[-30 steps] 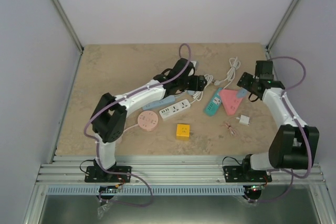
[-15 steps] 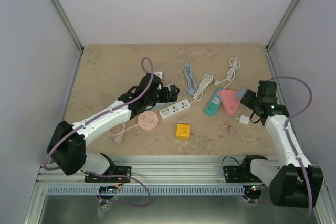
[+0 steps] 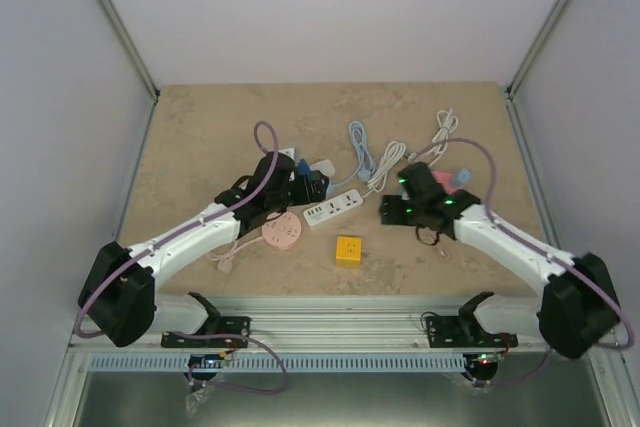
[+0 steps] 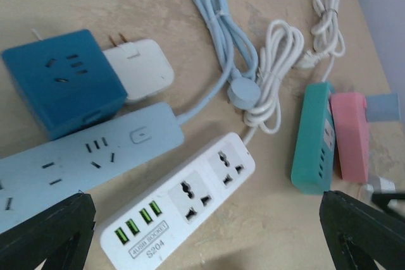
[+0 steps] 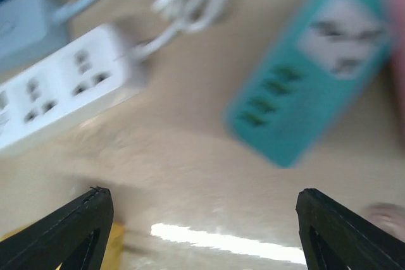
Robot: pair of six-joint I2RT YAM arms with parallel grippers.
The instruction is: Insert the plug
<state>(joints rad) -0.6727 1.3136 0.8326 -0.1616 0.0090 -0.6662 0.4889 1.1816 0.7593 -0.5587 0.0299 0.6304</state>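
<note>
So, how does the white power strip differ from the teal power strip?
The white power strip has a white body; the teal power strip is teal with a white socket panel. The white one lies apart from its neighbours; the teal one lies against the pink strip. Both have green USB ports.

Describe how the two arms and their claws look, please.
The left arm and right arm have white links and bulky black joints. A purple cable loops along each one. The left claw and right claw are black, with broad, blunt fingers. Small green lights glow on the right arm.
</note>
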